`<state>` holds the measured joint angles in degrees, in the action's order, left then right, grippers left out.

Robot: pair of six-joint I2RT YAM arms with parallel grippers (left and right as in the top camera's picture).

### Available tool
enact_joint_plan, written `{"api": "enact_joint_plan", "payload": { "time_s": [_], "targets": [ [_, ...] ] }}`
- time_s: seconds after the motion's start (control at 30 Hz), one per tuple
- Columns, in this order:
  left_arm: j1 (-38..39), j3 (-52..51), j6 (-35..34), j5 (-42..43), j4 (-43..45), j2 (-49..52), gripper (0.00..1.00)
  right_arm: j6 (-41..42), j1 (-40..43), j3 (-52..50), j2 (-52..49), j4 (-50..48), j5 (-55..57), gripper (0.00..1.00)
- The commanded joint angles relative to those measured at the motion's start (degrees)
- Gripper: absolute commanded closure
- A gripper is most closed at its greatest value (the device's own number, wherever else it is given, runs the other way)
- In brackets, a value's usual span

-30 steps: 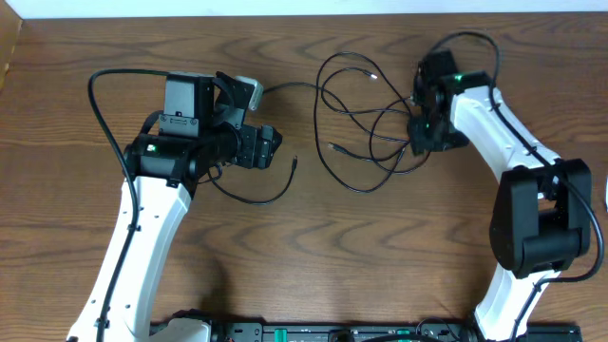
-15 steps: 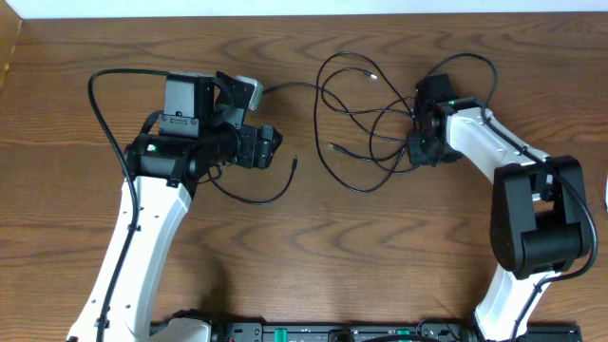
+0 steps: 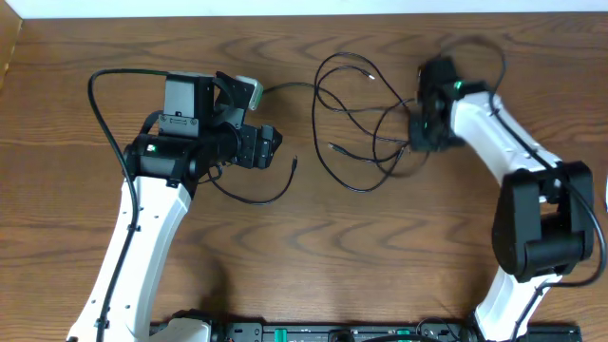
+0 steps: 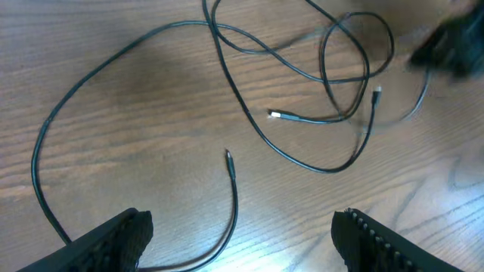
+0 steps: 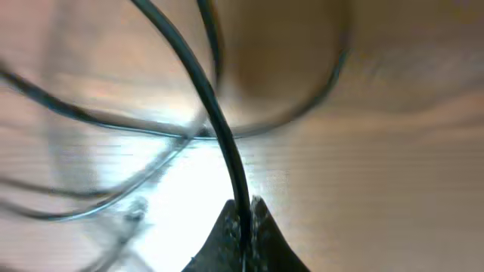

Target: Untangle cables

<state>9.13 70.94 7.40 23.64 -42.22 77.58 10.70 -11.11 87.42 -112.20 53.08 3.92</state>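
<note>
Pinching black cable point(image 5: 225, 143), right gripper point(image 5: 243, 215) clamped at right edge of cable tangle point(image 3: 369, 131); left gripper point(image 4: 242, 230) spread wide, empty, above loose cable end point(image 4: 228, 156).

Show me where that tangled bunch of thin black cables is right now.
Overhead, the thin black cables lie right of centre on the wooden table, one strand pinched in the right gripper.

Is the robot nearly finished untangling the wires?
Not nearly. Done: one black cable end lies loose on the table, away from the knot. In hand: the right claw is pinched shut on one black cable; the left claw is open and empty. Left: the cables cross over each other in a tangle of loops.
</note>
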Motion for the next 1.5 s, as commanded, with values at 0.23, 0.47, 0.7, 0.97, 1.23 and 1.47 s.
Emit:
{"api": "enact_joint_plan", "payload": {
  "time_s": [0.23,0.47,0.7,0.97,1.23,1.47],
  "targets": [
    [1.33,0.37,0.09,2.93,0.26,-0.11,0.19,-3.96,-0.22,58.14,10.43,11.23,-16.81,0.99],
    [6.97,0.37,0.61,3.15,2.69,-0.11,0.19,-3.93,-0.22,68.59,10.49,9.92,-30.60,0.99],
    [15.30,0.37,6.58,3.08,9.77,0.24,0.14,-3.91,-0.22,70.14,11.06,10.03,-34.34,0.99],
    [20.83,0.37,8.87,8.92,18.82,10.29,0.03,-3.93,-0.22,70.14,12.44,11.15,-34.32,0.99],
    [25.18,0.37,4.74,8.07,47.23,25.46,0.93,-8.61,-0.15,70.14,12.48,18.47,-29.77,0.99],
    [11.82,0.37,-2.82,-1.86,36.81,14.45,0.93,-8.37,1.86,70.01,12.44,24.81,4.11,0.99]
  ]
}}
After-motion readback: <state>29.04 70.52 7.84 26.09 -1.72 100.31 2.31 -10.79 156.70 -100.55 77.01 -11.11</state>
